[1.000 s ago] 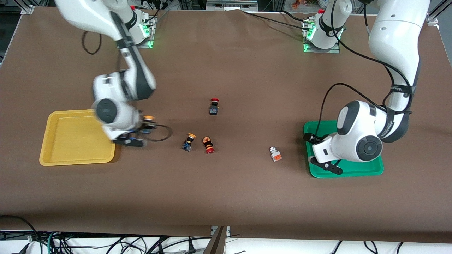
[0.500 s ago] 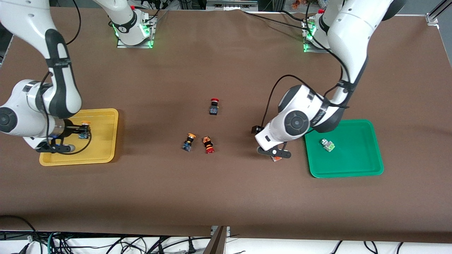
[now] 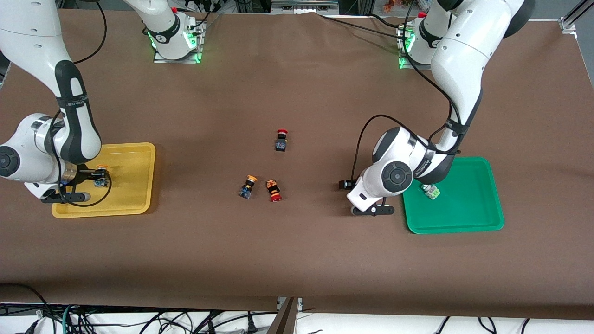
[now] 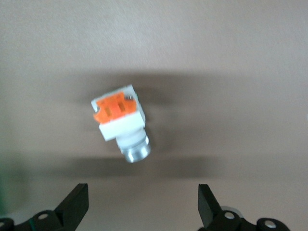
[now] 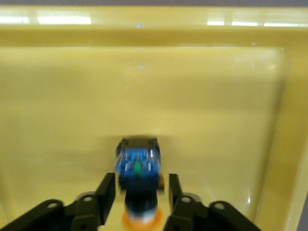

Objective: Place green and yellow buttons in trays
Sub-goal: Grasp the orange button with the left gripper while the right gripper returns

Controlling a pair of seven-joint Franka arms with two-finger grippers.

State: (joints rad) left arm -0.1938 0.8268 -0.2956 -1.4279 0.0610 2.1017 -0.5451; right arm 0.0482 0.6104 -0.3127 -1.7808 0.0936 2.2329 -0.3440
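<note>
Yellow tray (image 3: 134, 153) sits at the right arm's end of the brown surface (image 3: 297, 260). Right gripper (image 5: 139, 187) is low inside it, fingers (image 5: 107, 192) straddling a yellow-capped button (image 3: 100, 179) that rests on the tray floor. The fingers are parted slightly wider than the button's barrel, with a thin gap on each side and no grip.

Mid-surface: second yellow-capped button (image 3: 247, 186) lies on its side, just beside a red-capped switch (image 3: 274, 190). Another red-capped switch (image 3: 281, 140) lies farther from the front camera, apart from that pair.

Left gripper (image 3: 371, 209) is down close to the surface, just beside the green tray (image 3: 464, 227). Its fingers (image 4: 79, 204) are spread wide and hold nothing. The left wrist view shows a white button with an orange part (image 4: 120, 122) lying on the bare surface ahead of the fingertips, untouched and outside the tray.

Inside the green tray, a white button with a light-green part (image 3: 431, 191) lies near the rim toward the left gripper.
</note>
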